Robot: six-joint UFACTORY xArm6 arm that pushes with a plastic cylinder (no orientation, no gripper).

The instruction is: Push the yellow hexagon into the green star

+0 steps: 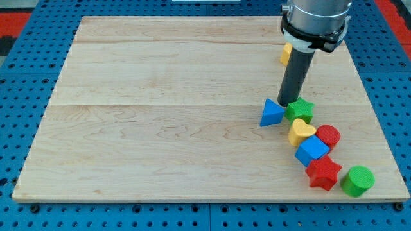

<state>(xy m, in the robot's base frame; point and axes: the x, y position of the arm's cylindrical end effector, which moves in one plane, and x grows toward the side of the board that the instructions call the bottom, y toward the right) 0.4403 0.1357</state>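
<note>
The yellow hexagon (pixel 286 53) sits near the view's top right, partly hidden behind the rod. The green star (pixel 300 110) lies lower, at the right of the board, touching the blue triangle (pixel 271 113) on its left. My tip (pixel 288 103) stands just above the gap between the blue triangle and the green star, close to both. The hexagon is well above the tip and apart from the star.
Below the star a cluster runs toward the view's bottom right: a yellow heart (pixel 300 131), a red round block (pixel 328 136), a blue cube (pixel 312 150), a red star (pixel 323 173) and a green cylinder (pixel 358 180). The board's right edge (pixel 379 122) is near.
</note>
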